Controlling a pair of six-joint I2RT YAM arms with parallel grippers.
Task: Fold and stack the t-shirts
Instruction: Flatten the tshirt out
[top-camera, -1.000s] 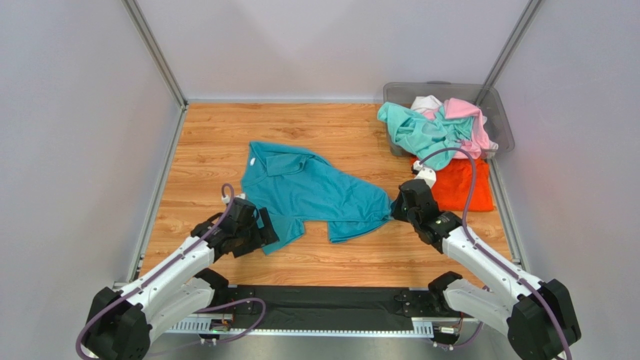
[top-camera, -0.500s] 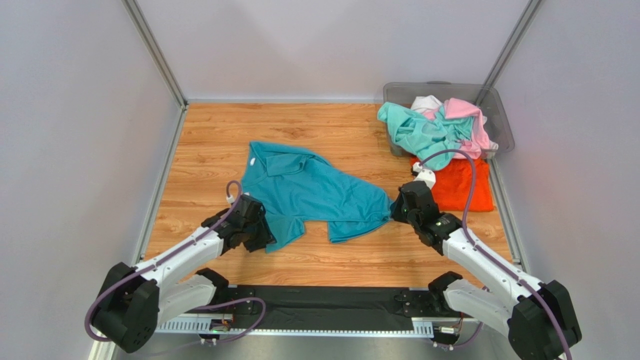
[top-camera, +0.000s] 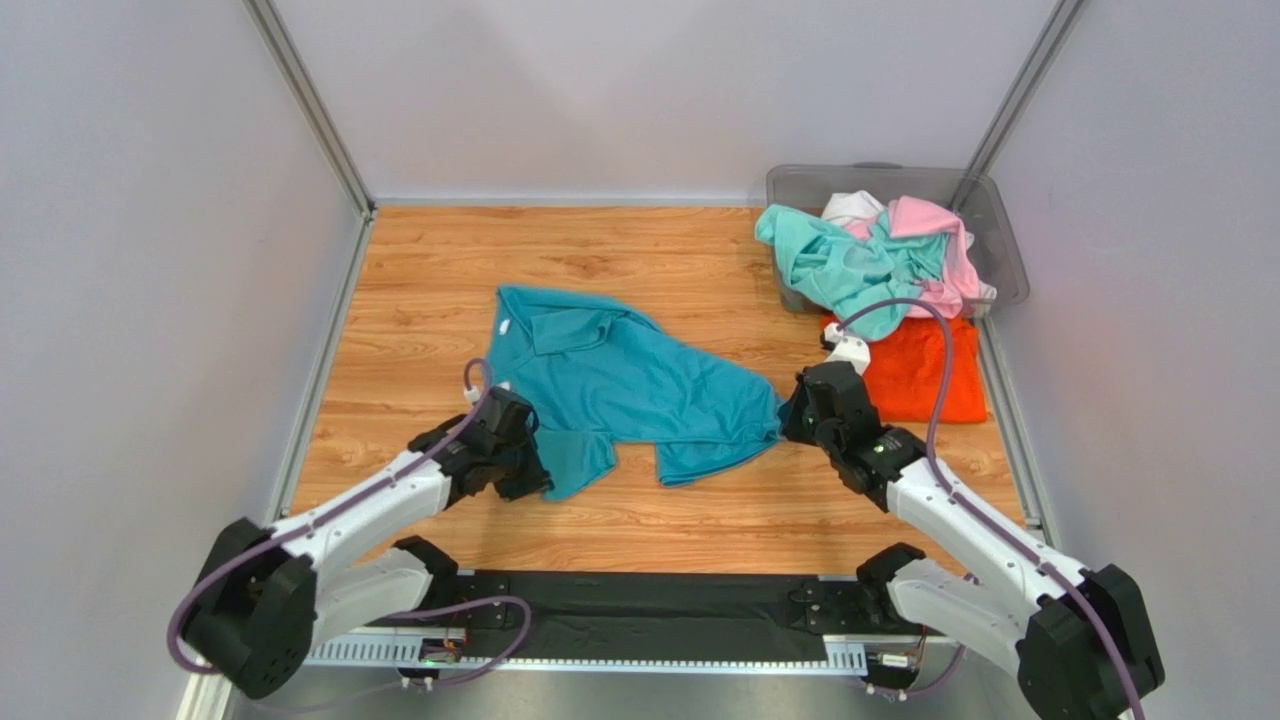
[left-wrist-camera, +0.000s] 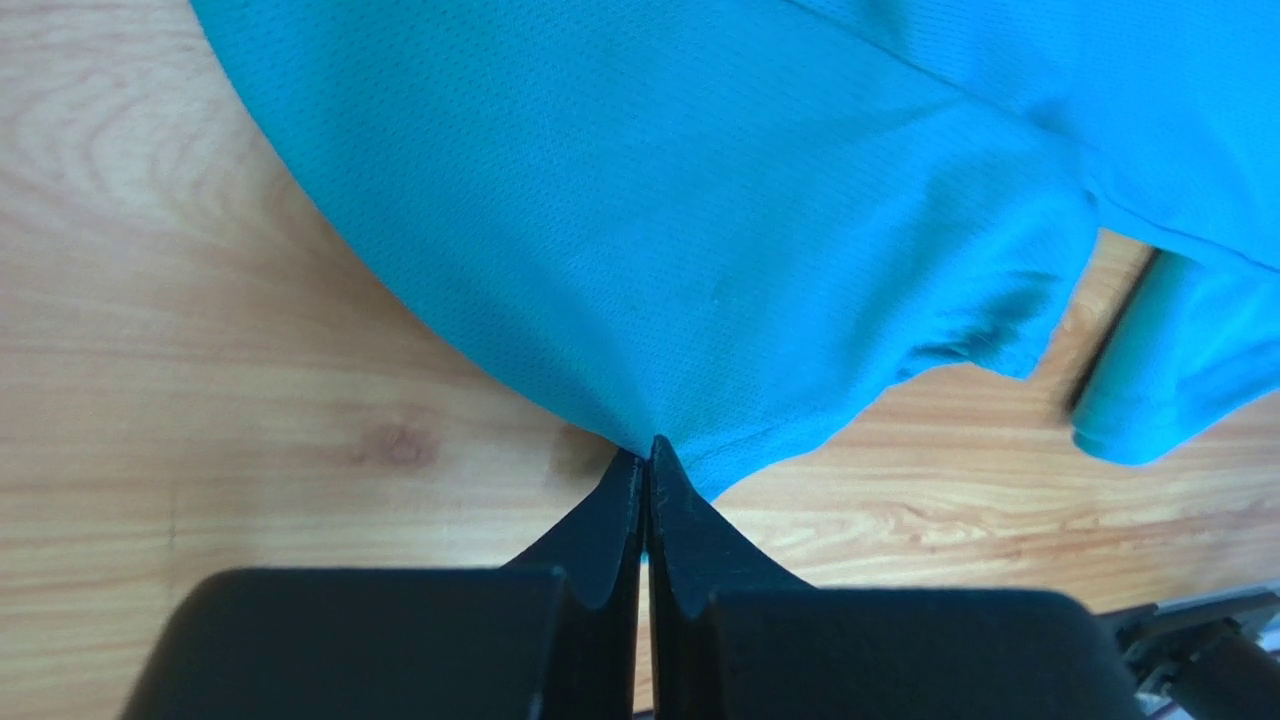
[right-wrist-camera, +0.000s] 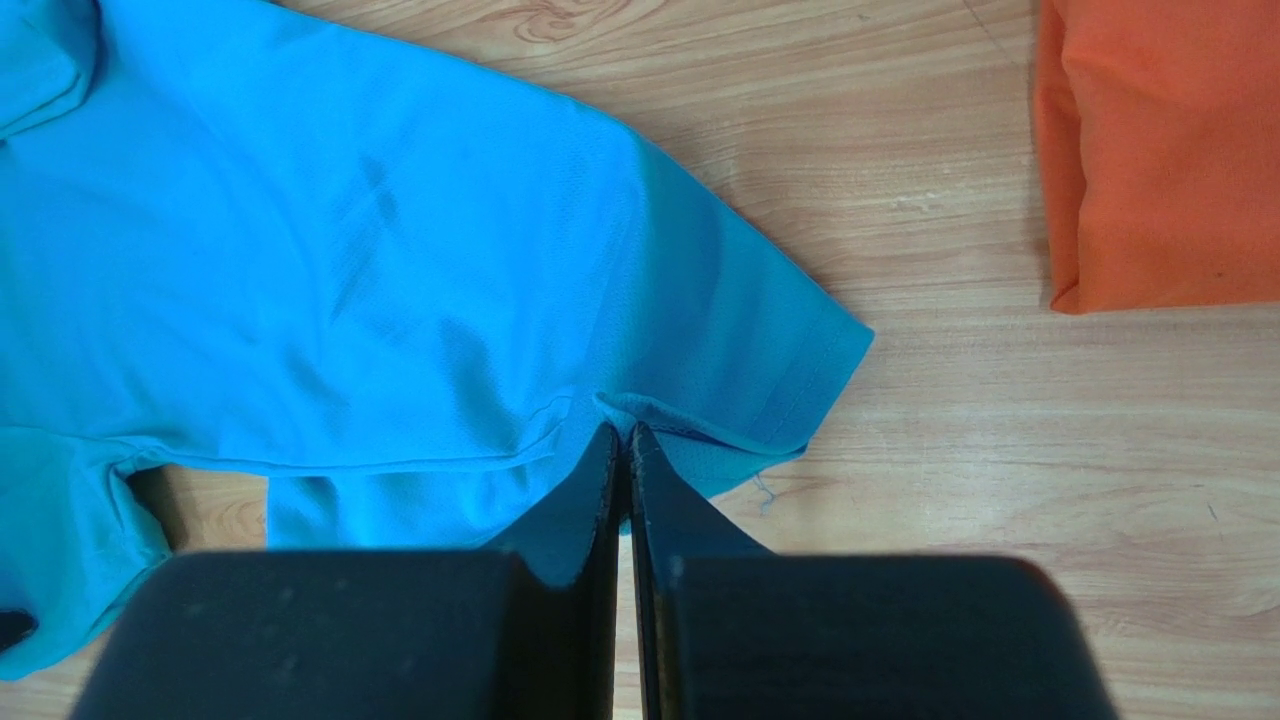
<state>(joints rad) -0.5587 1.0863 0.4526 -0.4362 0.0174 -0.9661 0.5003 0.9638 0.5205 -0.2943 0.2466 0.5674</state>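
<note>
Your surface is a light wood-grain tabletop (top-camera: 661, 248), boxed in on three sides by plain pale grey walls (top-camera: 150, 225). The teal-blue short-sleeved cloth t-shirt (top-camera: 631, 383) lies rumpled near the middle of it, collar toward the left and lower hem toward your right gripper.

Your left gripper (left-wrist-camera: 648, 458) has its two fingers pressed together on the near-left edge of that cloth, which puckers up into the tips. Your right gripper (right-wrist-camera: 624, 438) is closed the same way, pinching the hemmed edge at the shirt's right side. Both grips sit low to the wood on opposite edges. That looks like a set-up for folding the shirt's near side over, with its far side already folded in.

The folded orange cloth t-shirt (top-camera: 920, 371) rests near the right gripper and apart from the teal-blue one, probably as the base of the stack. Behind it, in the far right corner, the grey translucent plastic bin (top-camera: 1004, 225) holds the mint-green t-shirt (top-camera: 834, 258), the pink t-shirt (top-camera: 944, 240) and the white t-shirt (top-camera: 854, 204). They are heaped together unfolded, the mint-green one spilling over the rim.
</note>
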